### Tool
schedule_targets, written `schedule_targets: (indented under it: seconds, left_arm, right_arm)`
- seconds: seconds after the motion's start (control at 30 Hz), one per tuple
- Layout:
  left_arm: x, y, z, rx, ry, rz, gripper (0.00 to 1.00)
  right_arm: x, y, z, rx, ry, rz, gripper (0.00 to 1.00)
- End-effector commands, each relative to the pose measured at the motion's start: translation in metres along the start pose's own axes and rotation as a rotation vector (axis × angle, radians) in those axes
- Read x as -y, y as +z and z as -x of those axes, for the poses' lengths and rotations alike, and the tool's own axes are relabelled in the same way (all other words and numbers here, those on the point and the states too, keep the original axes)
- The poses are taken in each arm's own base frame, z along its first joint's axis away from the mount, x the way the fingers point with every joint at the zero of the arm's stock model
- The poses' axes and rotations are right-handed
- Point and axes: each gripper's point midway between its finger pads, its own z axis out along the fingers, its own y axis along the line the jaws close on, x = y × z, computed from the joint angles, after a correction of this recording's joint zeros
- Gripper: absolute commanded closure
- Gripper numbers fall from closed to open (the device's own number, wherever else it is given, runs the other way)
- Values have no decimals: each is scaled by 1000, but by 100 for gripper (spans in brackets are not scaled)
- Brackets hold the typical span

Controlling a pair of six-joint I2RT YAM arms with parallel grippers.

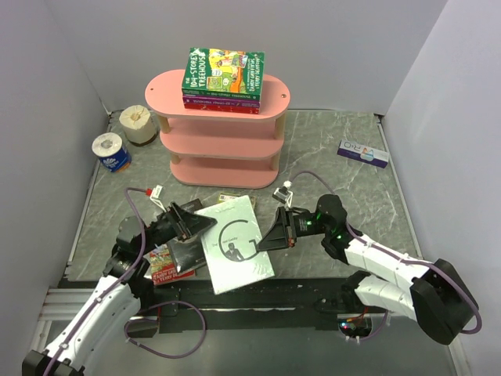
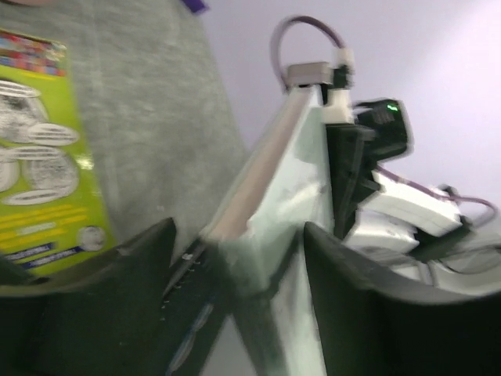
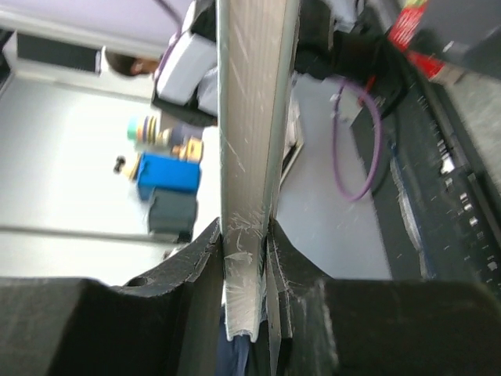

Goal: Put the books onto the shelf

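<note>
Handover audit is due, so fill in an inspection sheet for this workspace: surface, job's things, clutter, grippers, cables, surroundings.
Surface: grey marbled table.
Job's things: pink shelf with a stack of books on its top board; white G book between the arms; more books lying under it.
Clutter: paper rolls, two, left of the shelf; white-and-blue box at right.
Grippers: right gripper shut on the G book's edge; left gripper open, fingers astride the opposite edge.
Cables: purple cables along both arms.
Surroundings: plain pale walls.
</note>
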Motion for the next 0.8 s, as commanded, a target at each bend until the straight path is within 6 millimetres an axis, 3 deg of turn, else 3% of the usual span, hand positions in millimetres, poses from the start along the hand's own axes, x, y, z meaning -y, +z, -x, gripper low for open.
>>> schedule_targets:
  seconds: [0.0, 0.03, 0.1, 0.13, 0.27, 0.3, 0.33, 0.37, 0.4, 0.43, 0.47, 0.5, 0.53, 0.6, 0.77]
  left_arm:
    - [44, -8, -16, -108, 50, -247, 42]
    - [53, -11, -16, -111, 67, -296, 60]
    - [55, -14, -24, -155, 69, -327, 81]
    - [61, -16, -25, -160, 74, -355, 99]
    - [61, -17, -20, -122, 61, -337, 99]
    - [64, -14, -4, -24, 68, -317, 99]
    - [60, -13, 4, 23, 75, -282, 99]
    - [57, -11, 14, 79, 49, -231, 99]
    - [64, -15, 25, 148, 60, -237, 99]
    - [64, -16, 45, 257, 40, -216, 99]
    - [70, -19, 56, 313, 32, -211, 99]
    - [64, -19, 64, 354, -3, -168, 99]
    - [62, -22, 85, 460, -52, -143, 99]
    - [68, -28, 102, 551, -89, -170, 99]
    - [61, -33, 141, 731, -221, -143, 99]
  right_arm:
    - [-58, -2, 2, -82, -233, 166, 100]
    - [-58, -2, 2, -91, -231, 166, 100]
    - [-61, -1, 4, -101, -245, 168, 100]
    - [-60, -1, 4, -110, -236, 161, 100]
    - [-64, 2, 15, -79, -253, 117, 100]
    - [-57, 1, 23, -46, -301, 74, 76]
    - [-59, -1, 28, -8, -334, 36, 61]
    - [-48, -2, 44, 77, -282, -90, 50]
    - [-47, -5, 52, 120, -365, -139, 38]
    - [-53, -9, 58, 167, -397, -165, 33]
    - [-58, -12, 65, 209, -408, -191, 31]
    - [-49, -19, 77, 285, -390, -273, 29]
    - [-53, -25, 82, 336, -403, -293, 28]
    - [-49, -33, 91, 423, -403, -333, 28]
    - [-45, -45, 93, 495, -406, -372, 31]
